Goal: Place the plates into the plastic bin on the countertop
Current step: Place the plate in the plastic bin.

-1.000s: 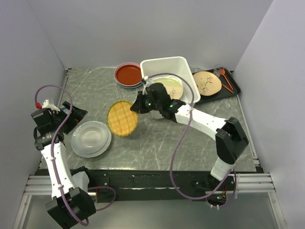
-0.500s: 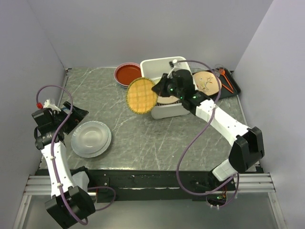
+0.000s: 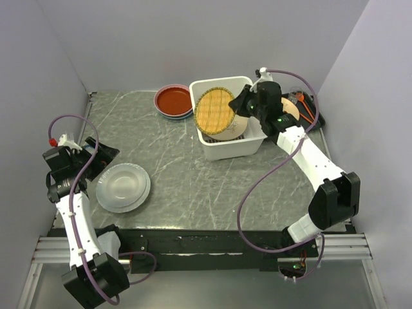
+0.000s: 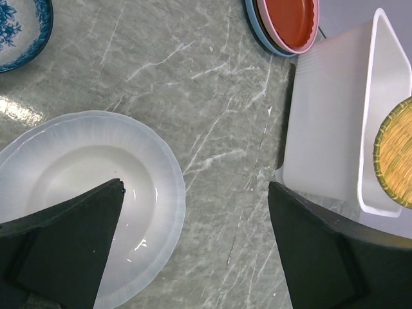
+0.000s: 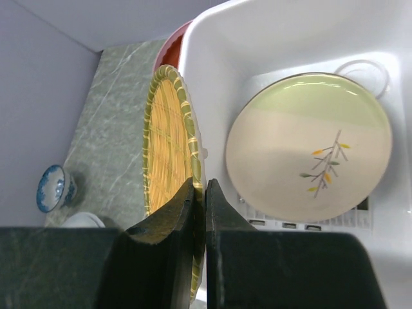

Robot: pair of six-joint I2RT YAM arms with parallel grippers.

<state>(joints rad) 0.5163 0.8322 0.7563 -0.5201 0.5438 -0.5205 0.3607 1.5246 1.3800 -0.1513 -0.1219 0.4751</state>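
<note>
From above, the yellow lattice plate (image 3: 214, 111) hides most of the cream plate (image 3: 235, 132).

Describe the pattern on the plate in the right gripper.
Yellow lattice plate, greenish rim; right wrist view shows it best.

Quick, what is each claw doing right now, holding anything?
Left gripper: open, holding nothing.
Right gripper: closed on the rim of the yellow plate, above the white bin.

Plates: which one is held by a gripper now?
The yellow lattice plate, gripped on edge by the right gripper over the plastic bin; the white plate and red plate lie flat, untouched.
</note>
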